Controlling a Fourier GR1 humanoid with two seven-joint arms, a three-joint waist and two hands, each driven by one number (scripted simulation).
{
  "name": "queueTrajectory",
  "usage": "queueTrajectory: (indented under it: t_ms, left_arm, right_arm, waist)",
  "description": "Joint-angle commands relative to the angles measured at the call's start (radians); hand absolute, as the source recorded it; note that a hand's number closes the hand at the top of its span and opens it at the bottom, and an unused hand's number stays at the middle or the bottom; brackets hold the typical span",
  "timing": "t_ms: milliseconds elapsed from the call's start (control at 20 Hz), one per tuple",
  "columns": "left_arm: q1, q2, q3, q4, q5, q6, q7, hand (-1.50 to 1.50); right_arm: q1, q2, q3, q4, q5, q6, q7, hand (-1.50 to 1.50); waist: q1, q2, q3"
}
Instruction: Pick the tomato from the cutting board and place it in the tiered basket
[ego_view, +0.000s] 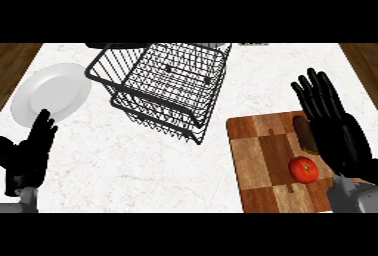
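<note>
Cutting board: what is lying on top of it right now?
On the cutting board sits a red tomato. Behind it lies a dark brown oblong item, partly covered by the right robot hand, whose open fingers also hide the board's right edge.

You see the red tomato sitting on the wooden cutting board near its right side. The black wire tiered basket stands apart, up and to the left.
</note>
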Motion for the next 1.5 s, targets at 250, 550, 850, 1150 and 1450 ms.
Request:
queueTrajectory:
  t_ms: [250, 550, 850, 1150, 1450]
  left_arm:
    - [-0.028, 0.0, -0.073, -0.122, -0.002, -0.161, 0.0, 0.0]
    - [-0.016, -0.02, -0.081, -0.137, 0.036, -0.177, 0.03, 0.0]
    - [-0.02, -0.042, -0.077, -0.112, 0.034, -0.207, 0.018, 0.0]
    - [-0.05, -0.009, -0.064, -0.139, 0.033, -0.198, 0.073, 0.0]
    - [-0.064, -0.025, -0.073, -0.128, 0.031, -0.212, 0.061, 0.0]
  right_arm:
    - [0.152, 0.004, 0.128, -0.198, 0.221, -0.021, -0.073, 1.5]
    - [0.333, 0.143, -0.032, 0.043, 0.432, -0.49, -0.035, -1.5]
    - [0.368, -0.053, 0.002, -0.154, 0.675, -0.49, 0.155, -1.5]
    - [0.445, -0.329, 0.006, -0.277, 0.905, -0.298, 0.473, -1.5]
    - [0.443, -0.459, 0.113, -0.434, 0.886, 0.045, 0.785, -1.5]
  waist:
    - [-0.012, 0.002, -0.005]
    - [-0.017, 0.006, -0.004]
    - [-0.01, 0.005, -0.007]
    - [-0.013, 0.005, -0.014]
    - [0.009, 0.009, -0.012]
